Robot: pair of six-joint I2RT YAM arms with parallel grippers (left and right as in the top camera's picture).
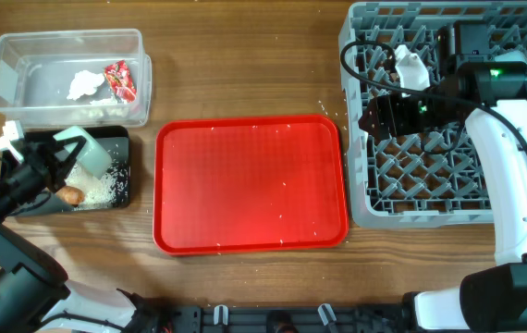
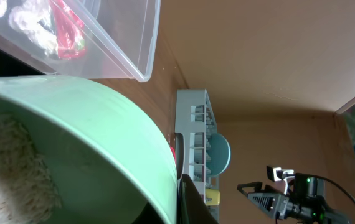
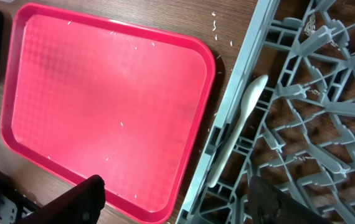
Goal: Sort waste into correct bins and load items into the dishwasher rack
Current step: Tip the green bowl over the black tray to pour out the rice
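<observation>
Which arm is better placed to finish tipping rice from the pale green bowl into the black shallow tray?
Left. The left gripper holds the pale whitish-green bowl tilted over the black shallow tray, where white rice lies. The right gripper is open above the grey plastic grid rack, at the opposite side.

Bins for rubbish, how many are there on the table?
2. The clear tub sits at the far left corner, holding a tissue and a red wrapper. The black tray lies right next to it, with rice.
</observation>
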